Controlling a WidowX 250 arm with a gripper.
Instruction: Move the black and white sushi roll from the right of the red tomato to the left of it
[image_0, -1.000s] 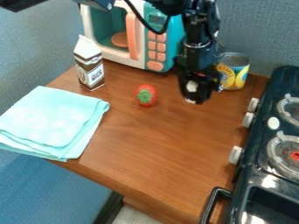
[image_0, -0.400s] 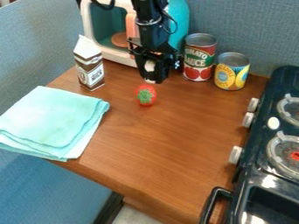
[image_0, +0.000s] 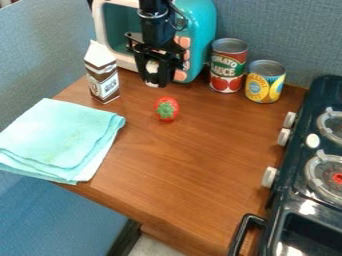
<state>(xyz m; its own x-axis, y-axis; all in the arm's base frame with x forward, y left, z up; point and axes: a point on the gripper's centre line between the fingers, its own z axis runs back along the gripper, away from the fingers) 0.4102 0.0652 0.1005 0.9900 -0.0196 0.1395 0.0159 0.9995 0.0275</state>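
Strawberry (image_0: 166, 109), red with a green top, lay near the middle of the bench (image_0: 194, 175), between the gripper and the near side. Nearest the camera, at the right, stood a dark stove (image_0: 297, 157) with pale knobs and a black handle (image_0: 248, 220). At the left, a folded light-green cloth (image_0: 60, 135) overhung the bench's edge. Beyond it stood a brown-and-white carton (image_0: 101, 77), its pale front label bearing dark print. Farther back at the right stood a yellow-and-blue can (image_0: 265, 82) with pictured yellow fruit, just beside a taller red-and-green can (image_0: 228, 65), whose label carried light lettering above pictured tomatoes. The gripper (image_0: 153, 77) hung just behind the strawberry, apart from it and before the toy microwave (image_0: 200, 30); pale patches showed on it, and whether it was wide, narrow or holding something could not be told. A blue-grey wall (image_0: 287, 25) formed the background. The step in hand was judged to be one of positioning; any approach to the strawberry would have called for alignment over its rounded body, then a gentle descent, lest it roll.
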